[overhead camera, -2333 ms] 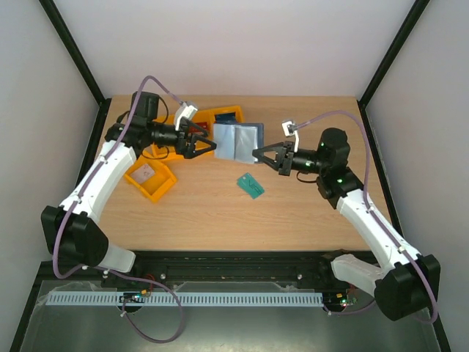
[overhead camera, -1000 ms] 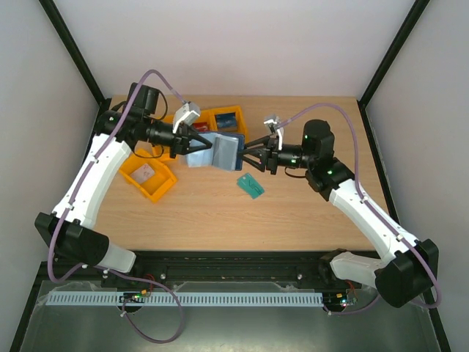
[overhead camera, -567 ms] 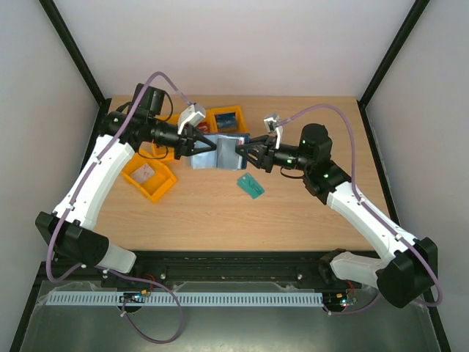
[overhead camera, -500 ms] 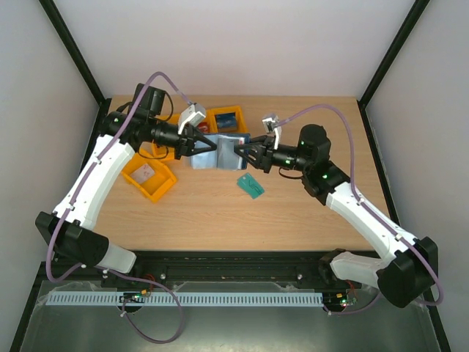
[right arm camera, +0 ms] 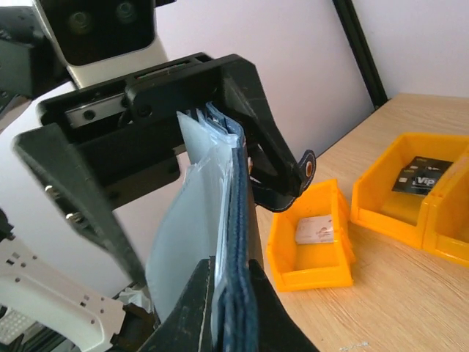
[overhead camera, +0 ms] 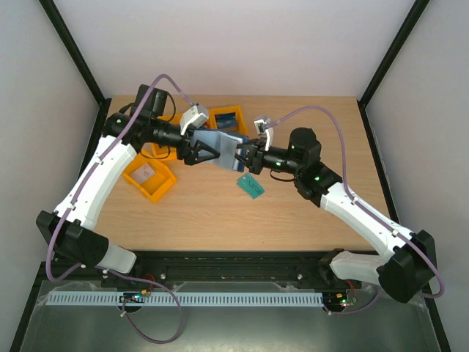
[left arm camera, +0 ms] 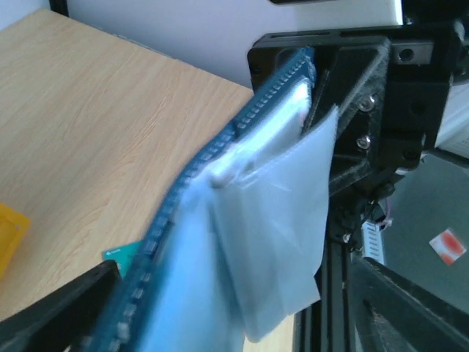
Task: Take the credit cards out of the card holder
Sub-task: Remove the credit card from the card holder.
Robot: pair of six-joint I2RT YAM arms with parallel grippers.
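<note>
Orange bins [overhead camera: 160,189] far left on wooden table [overhead camera: 308,220], teal-green card [overhead camera: 251,185] mid-table

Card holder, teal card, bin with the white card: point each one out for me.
card holder [overhead camera: 222,149]: top view, on its blue-grey face between the grippers.
teal card [overhead camera: 251,185]: top view, on its middle.
bin [right arm camera: 308,277]: right wrist view, on its front wall.

The pale wooden counter [overhead camera: 308,220] carries orange bins at its far left: 1 set askew near the left edge [overhead camera: 163,191] and 1 by the back edge [overhead camera: 226,109], with more orange plastic partly hidden between them. A teal-green card [overhead camera: 251,185] lies flat near the middle, well apart from the bins.
</note>
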